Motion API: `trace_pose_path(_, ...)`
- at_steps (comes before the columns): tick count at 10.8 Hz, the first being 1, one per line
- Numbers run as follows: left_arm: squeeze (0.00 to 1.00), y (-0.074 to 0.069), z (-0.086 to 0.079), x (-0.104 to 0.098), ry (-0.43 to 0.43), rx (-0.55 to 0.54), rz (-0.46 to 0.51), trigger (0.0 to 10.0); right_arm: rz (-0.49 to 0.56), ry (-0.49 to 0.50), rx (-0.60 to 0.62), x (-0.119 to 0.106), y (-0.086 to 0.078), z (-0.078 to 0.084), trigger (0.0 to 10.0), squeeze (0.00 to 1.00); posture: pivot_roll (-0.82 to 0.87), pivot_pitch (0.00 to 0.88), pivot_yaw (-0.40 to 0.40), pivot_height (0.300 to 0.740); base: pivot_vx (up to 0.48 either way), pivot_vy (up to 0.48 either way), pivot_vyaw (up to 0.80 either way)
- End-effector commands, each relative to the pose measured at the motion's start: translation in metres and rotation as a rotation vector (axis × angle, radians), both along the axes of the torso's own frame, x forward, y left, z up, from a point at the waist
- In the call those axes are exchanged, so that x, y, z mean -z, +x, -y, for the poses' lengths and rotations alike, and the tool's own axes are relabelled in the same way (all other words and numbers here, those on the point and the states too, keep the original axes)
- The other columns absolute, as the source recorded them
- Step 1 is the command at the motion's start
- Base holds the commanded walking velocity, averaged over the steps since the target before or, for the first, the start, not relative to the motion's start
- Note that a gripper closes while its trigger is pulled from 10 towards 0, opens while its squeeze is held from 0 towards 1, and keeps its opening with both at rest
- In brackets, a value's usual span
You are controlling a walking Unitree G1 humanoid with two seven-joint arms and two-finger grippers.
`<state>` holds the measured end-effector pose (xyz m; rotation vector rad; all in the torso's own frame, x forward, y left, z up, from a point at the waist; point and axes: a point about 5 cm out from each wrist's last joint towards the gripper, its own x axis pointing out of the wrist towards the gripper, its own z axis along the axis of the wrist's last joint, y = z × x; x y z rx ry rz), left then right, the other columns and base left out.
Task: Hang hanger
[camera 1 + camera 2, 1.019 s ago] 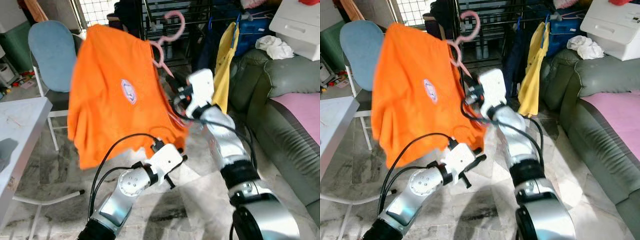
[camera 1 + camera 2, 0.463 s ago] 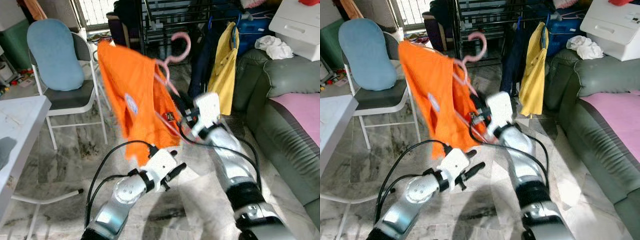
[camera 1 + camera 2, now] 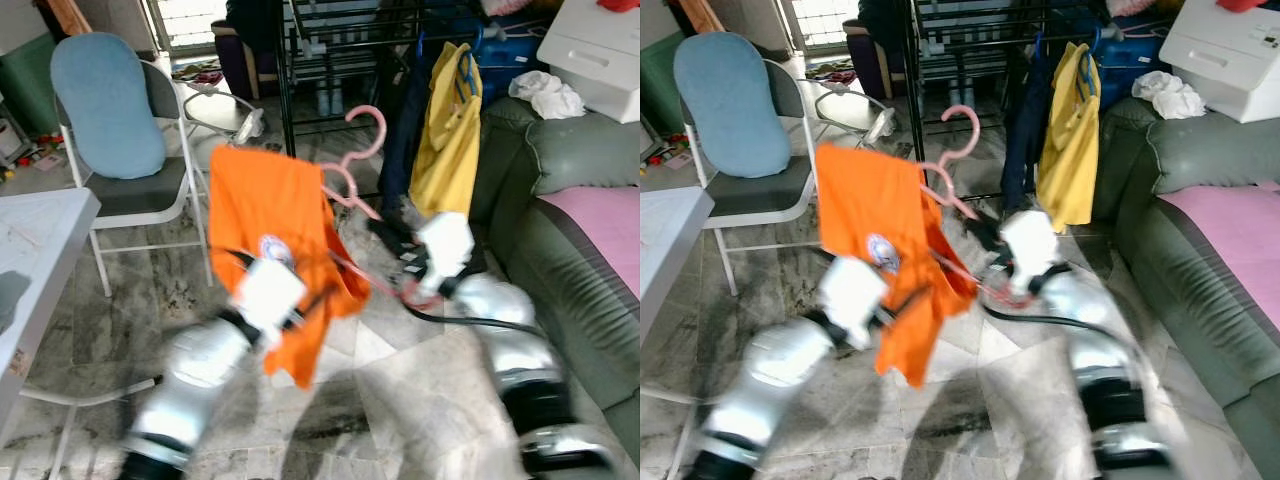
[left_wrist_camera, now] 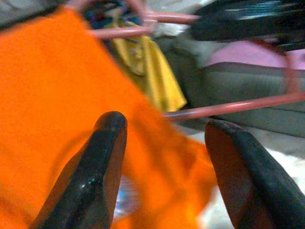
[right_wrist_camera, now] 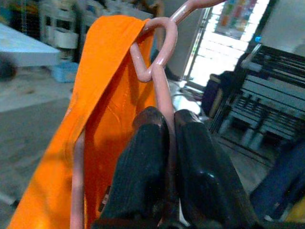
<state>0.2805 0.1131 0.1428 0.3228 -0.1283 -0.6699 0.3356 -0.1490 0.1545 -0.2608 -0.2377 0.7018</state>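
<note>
A pink hanger (image 3: 362,128) carries an orange shirt (image 3: 268,215) that hangs skewed off one side. My right gripper (image 5: 169,119) is shut on the hanger's pink arm (image 5: 162,90), just below the hook, and holds it up in front of the black drying rack (image 3: 335,45). My right gripper (image 3: 392,232) sits to the right of the shirt. My left gripper (image 4: 164,125) is open, its fingers (image 4: 102,157) up against the orange cloth, with the hanger's lower bar (image 4: 238,106) beyond them. The left arm (image 3: 205,355) is blurred.
A yellow shirt (image 3: 450,140) hangs on the rack at the right. A chair with a blue cushion (image 3: 108,105) stands to the left, a white table (image 3: 40,230) at the near left. A green sofa (image 3: 585,175) with a white box (image 3: 600,50) lines the right side.
The right gripper has dropped down and to the right with the hanger, and the shirt has swung and hangs narrower. The left arm has come up and leftward against the shirt.
</note>
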Motion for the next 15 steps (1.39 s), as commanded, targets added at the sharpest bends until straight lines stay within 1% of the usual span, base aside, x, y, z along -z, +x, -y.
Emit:
trace_pose_path(1, 1.0, 0.003, -0.009, -0.014, 0.001, -0.029, 0.047, 10.0, 0.052, 0.034, -0.02, -0.016, 0.004, 0.005, 10.0, 0.0, 0.0, 0.07, 0.038, 0.74, 0.0, 0.0, 0.0)
trace_pose_path(2, 1.0, 0.005, -0.015, -0.018, 0.027, -0.036, 0.067, 10.0, 0.055, 0.018, -0.032, -0.019, 0.004, 0.009, 10.0, 0.0, 0.0, 0.074, 0.037, 0.74, 0.0, 0.0, 0.0)
trace_pose_path(3, 1.0, 0.013, -0.037, -0.025, 0.114, -0.067, 0.094, 10.0, 0.04, -0.042, -0.116, -0.023, 0.002, 0.019, 10.0, 0.0, 0.0, 0.076, 0.042, 0.74, 0.0, 0.0, 0.0)
trace_pose_path(4, 1.0, 0.016, -0.047, -0.026, 0.158, -0.083, 0.102, 10.0, 0.03, -0.064, -0.151, -0.025, 0.0, 0.02, 10.0, 0.0, 0.0, 0.077, 0.043, 0.74, 0.0, 0.0, 0.0)
trace_pose_path(5, 1.0, 0.024, -0.066, -0.033, 0.212, -0.125, 0.117, 10.0, -0.021, -0.104, -0.247, -0.025, -0.004, 0.025, 10.0, 0.0, 0.0, 0.079, 0.041, 0.74, 0.0, 0.0, 0.0)
trace_pose_path(6, 1.0, 0.026, -0.072, -0.038, 0.232, -0.125, 0.124, 10.0, -0.045, -0.131, -0.29, -0.022, -0.007, 0.028, 10.0, 0.0, 0.0, 0.079, 0.041, 0.74, 0.0, 0.0, 0.0)
trace_pose_path(8, 1.0, 0.028, -0.077, -0.036, 0.271, -0.069, 0.076, 10.0, -0.054, -0.199, -0.36, -0.02, -0.01, 0.029, 10.0, 0.0, 0.0, 0.078, 0.039, 0.74, 0.0, 0.0, 0.0)
trace_pose_path(9, 1.0, 0.029, -0.079, -0.036, 0.266, -0.04, 0.051, 10.0, -0.03, -0.245, -0.382, -0.024, -0.008, 0.027, 10.0, 0.0, -0.01, 0.082, 0.045, 0.74, 0.0, 0.0, 0.0)
trace_pose_path(10, 1.0, 0.031, -0.081, -0.035, 0.28, -0.03, 0.039, 10.0, -0.002, -0.274, -0.401, -0.031, -0.005, 0.027, 10.0, 0.0, -0.01, 0.082, 0.049, 0.74, 0.0, 0.0, 0.0)
trace_pose_path(11, 1.0, 0.032, -0.083, -0.032, 0.29, -0.002, -0.002, 10.0, 0.092, -0.312, -0.389, -0.045, 0.0, 0.025, 10.0, 0.0, -0.01, 0.081, 0.05, 0.74, 0.0, 0.0, 0.0)
trace_pose_path(12, 1.0, 0.034, -0.087, -0.033, 0.289, -0.01, -0.015, 10.0, 0.179, -0.345, -0.36, -0.053, 0.003, 0.022, 10.0, 0.0, -0.01, 0.081, 0.05, 0.74, 0.0, 0.0, 0.0)
trace_pose_path(13, 1.0, 0.034, -0.087, -0.033, 0.291, -0.012, -0.017, 10.0, 0.192, -0.346, -0.356, -0.054, 0.003, 0.021, 10.0, 0.0, -0.01, 0.081, 0.05, 0.74, 0.0, 0.0, 0.0)
trace_pose_path(14, 1.0, 0.036, -0.091, -0.031, 0.29, -0.008, -0.045, 10.0, 0.263, -0.373, -0.365, -0.058, 0.001, 0.016, 10.0, 0.0, -0.01, 0.084, 0.053, 0.74, 0.0, 0.0, 0.0)
trace_pose_path(15, 1.0, 0.035, -0.091, -0.028, 0.296, 0.028, -0.083, 10.0, 0.302, -0.405, -0.389, -0.057, 0.0, 0.013, 10.0, 0.0, -0.01, 0.087, 0.057, 0.74, 0.0, 0.0, 0.0)
